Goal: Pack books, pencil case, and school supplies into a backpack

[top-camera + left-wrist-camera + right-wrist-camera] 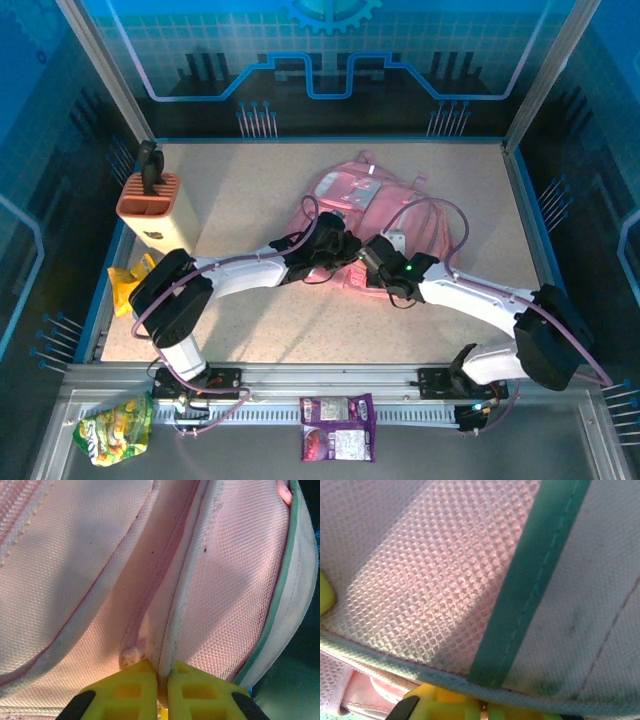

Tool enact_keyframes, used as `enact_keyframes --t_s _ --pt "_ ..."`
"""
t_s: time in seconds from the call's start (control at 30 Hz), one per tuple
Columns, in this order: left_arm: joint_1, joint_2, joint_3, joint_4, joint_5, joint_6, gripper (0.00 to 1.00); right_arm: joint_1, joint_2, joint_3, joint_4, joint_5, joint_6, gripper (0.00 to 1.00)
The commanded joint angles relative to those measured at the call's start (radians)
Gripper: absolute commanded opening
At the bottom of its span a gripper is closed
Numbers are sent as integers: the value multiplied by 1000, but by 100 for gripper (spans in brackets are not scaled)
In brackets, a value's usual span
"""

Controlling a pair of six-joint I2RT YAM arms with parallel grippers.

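Note:
The pink backpack [355,190] lies flat on the table, right of centre. My left gripper [335,243] reaches its near edge from the left. In the left wrist view the yellow fingers [135,685] of the left gripper [161,672] are shut on a pink padded seam of the backpack [225,570]. My right gripper [378,252] meets the same edge from the right. In the right wrist view the right gripper [482,706] is shut under the pale piped rim of the backpack [445,580], which hides its tips, beside a teal strip [530,590]. The books, pencil case and school supplies are out of view.
A beige, orange-topped block [150,205] holding dark tools stands at the table's left. A yellow snack bag [128,280] lies by the left edge. On the front rail lie a green-yellow bag [115,428] and purple packets [338,428].

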Motion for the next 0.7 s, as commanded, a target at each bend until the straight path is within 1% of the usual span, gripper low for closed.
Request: enact_keyframes --t_s 0.0,0.13,0.2,0.33,0.47,0.57,0.67 --pt "25 -26 24 -18 5 54 7 -31 -44 -10 -20 48 -54 7" --pt "81 -75 -38 -40 -15 85 1 -48 -92 -37 -58 33 -100 2" --pt "113 -95 -62 -54 -13 108 0 -54 -106 -46 -52 -7 -150 0" --pt "176 -114 -69 -111 10 166 0 -68 -106 -34 -84 -41 -199 0" --pt "225 -118 -40 -169 20 259 0 -106 -106 -21 -106 -54 -232 0" --pt "270 -108 -13 -185 66 330 0 -132 -101 -8 -94 -69 -274 0" --pt "301 -90 25 -236 88 380 0 -114 -81 17 -52 -159 -316 0"
